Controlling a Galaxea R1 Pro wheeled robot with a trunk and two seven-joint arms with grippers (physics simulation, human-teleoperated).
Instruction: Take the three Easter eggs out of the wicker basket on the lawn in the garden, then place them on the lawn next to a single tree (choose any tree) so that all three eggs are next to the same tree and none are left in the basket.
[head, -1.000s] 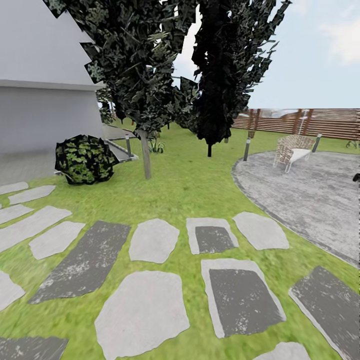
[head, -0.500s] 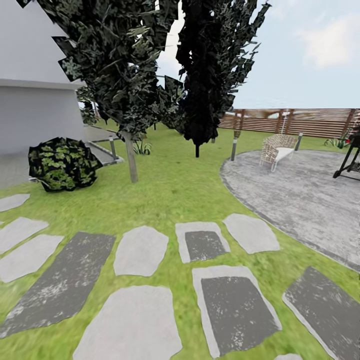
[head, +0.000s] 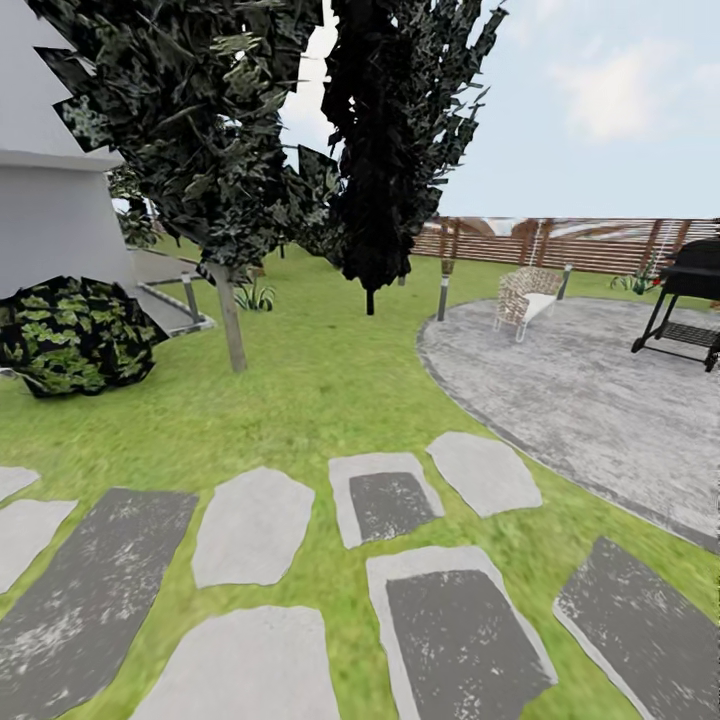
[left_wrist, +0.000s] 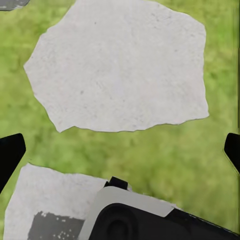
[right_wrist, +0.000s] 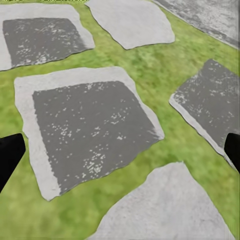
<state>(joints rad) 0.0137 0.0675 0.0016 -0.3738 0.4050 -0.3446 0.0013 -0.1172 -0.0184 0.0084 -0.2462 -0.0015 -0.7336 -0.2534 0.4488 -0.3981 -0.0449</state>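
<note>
Lawn (head: 330, 390) w/ stepping stones (head: 385, 505); pale-trunk tree (head: 228, 320) ahead, paved circle (head: 580, 390) to right. Left fingers (left_wrist: 10, 152), right fingers (right_wrist: 10, 150) spread wide, holding nothing.

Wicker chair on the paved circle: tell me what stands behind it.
Behind the wicker chair stands a post light, then lawn and the brown slatted fence. The ground directly behind the chair is hidden.

Black fingertips (left_wrist: 10, 152) at frame edges; left wrist housing (left_wrist: 135, 217) pale grey over black.
</note>
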